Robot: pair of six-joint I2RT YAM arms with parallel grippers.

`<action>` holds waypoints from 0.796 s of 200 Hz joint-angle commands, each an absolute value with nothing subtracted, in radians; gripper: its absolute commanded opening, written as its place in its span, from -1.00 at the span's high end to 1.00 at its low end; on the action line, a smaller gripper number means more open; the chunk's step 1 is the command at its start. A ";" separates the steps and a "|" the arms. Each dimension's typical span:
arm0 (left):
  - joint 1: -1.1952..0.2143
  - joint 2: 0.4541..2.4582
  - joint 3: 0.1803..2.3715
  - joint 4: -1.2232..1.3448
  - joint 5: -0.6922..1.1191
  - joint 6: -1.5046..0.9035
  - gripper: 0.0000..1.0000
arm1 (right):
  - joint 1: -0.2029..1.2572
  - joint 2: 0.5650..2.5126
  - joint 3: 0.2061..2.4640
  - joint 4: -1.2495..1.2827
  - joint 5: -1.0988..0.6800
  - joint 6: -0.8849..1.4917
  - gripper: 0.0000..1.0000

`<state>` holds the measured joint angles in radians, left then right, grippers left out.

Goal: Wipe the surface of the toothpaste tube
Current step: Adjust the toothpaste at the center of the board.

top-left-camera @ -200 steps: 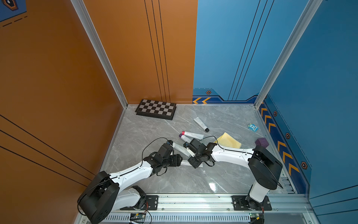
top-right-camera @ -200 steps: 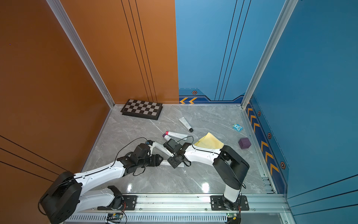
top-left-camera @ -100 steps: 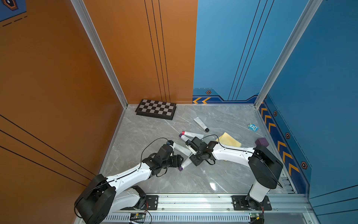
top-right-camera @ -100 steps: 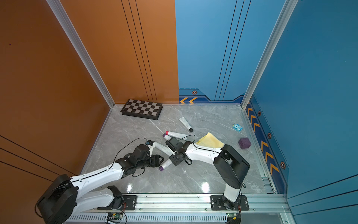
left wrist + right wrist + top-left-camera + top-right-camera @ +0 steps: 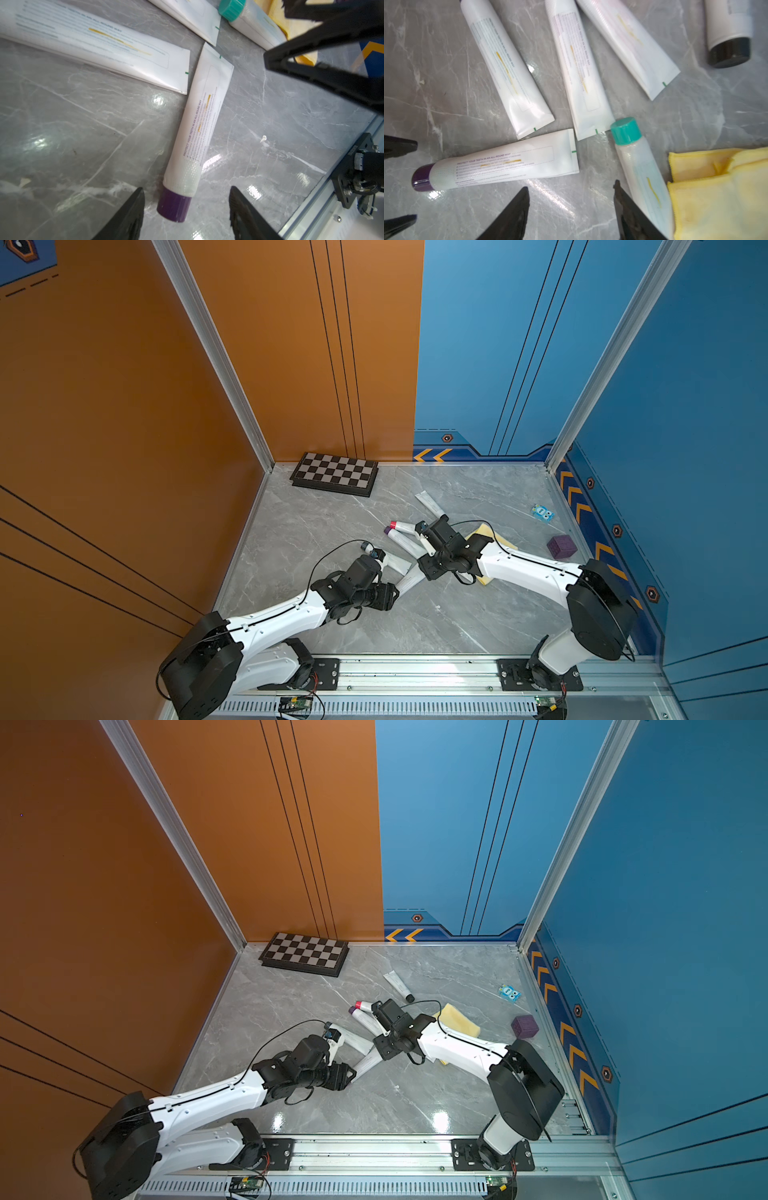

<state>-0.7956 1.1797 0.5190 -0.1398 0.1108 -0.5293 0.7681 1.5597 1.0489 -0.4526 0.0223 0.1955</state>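
Toward the lower left of centre in a top view, the left gripper [image 5: 392, 594] is seen spread wide, with the purple cap of the toothpaste tube [image 5: 409, 581] lying untouched between its fingers on the grey table [image 5: 332, 531]. Just to the right, the right gripper [image 5: 424, 570] is likewise spread and empty. Further right, a yellow cloth [image 5: 500, 540] is partly covered by that arm.

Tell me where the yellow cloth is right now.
In both top views the yellow cloth lies on the right, partly under the right arm, next to the teal-capped tube.
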 commanded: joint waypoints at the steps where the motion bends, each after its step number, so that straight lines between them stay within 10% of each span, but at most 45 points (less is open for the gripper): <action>1: -0.829 1.249 0.591 -0.228 0.075 -0.415 -0.33 | 0.729 1.500 1.032 -0.455 -0.003 0.251 -0.34; 159: -0.838 1.489 0.757 -0.351 0.050 -0.186 -0.12 | 0.299 1.420 1.004 -0.532 0.027 0.566 -0.34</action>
<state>-0.8371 1.4593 0.7189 -0.3244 0.0093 -0.2245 0.4129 1.4101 1.0447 -0.4873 -0.0536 0.4221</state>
